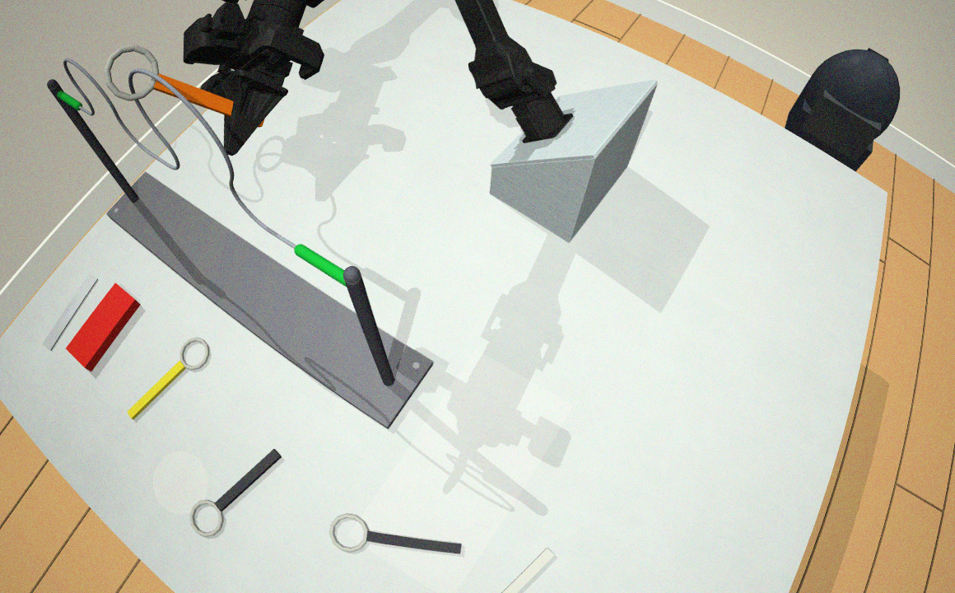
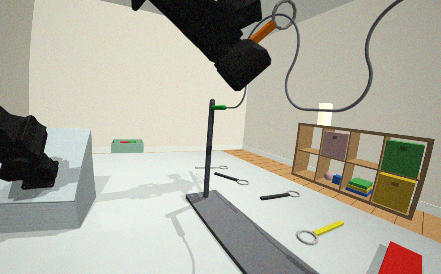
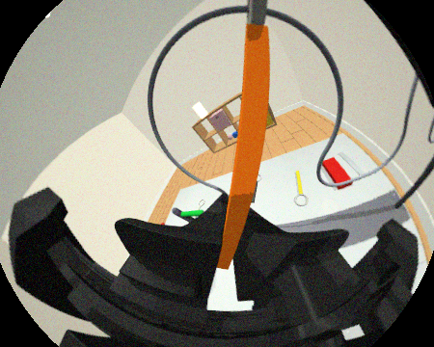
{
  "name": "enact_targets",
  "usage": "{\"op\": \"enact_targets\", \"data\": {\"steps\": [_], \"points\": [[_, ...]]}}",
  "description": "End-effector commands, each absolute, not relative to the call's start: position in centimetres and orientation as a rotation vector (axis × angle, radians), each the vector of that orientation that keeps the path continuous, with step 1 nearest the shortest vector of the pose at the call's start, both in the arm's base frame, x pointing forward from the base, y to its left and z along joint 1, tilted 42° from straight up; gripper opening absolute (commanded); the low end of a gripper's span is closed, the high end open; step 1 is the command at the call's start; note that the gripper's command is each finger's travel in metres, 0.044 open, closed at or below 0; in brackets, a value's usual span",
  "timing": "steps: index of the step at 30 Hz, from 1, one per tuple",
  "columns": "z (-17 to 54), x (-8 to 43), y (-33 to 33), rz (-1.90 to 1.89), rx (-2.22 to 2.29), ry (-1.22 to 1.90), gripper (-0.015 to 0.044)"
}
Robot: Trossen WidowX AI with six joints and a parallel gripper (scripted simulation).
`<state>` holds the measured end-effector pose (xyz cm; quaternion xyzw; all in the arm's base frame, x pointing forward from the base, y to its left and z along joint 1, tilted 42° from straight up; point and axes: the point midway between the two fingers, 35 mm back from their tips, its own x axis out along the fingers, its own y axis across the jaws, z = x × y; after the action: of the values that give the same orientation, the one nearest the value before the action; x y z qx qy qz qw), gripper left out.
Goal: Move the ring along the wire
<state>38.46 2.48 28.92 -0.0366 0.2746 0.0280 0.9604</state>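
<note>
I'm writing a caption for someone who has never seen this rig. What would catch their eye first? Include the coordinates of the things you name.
Probably the bright orange handle (image 1: 193, 94) (image 2: 262, 31) (image 3: 255, 106), held in the black gripper (image 1: 234, 140) (image 3: 228, 197) high above the table. Next, the curving grey wire (image 1: 231, 176) (image 2: 298, 44) (image 3: 150, 96), strung between two dark posts. Then the red block (image 1: 103, 326) (image 2: 400, 258) (image 3: 337, 172), lying beyond the base plate from the robot.

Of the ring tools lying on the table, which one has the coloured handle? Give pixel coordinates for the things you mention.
The one with the yellow handle (image 1: 156, 390) (image 2: 328, 228) (image 3: 299, 182), lying nearest the red block (image 1: 100, 329) (image 2: 402, 260) (image 3: 337, 173); the others' handles are black or white.
</note>
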Motion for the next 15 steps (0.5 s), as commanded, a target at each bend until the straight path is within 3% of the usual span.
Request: {"op": "enact_targets", "data": {"steps": [1,15], "points": [[28.91,38.46,2.27,0.044,-0.130,0.561,-0.0150],[29.06,38.46,1.60,0.004,-0.318,0.570,-0.0150]]}}
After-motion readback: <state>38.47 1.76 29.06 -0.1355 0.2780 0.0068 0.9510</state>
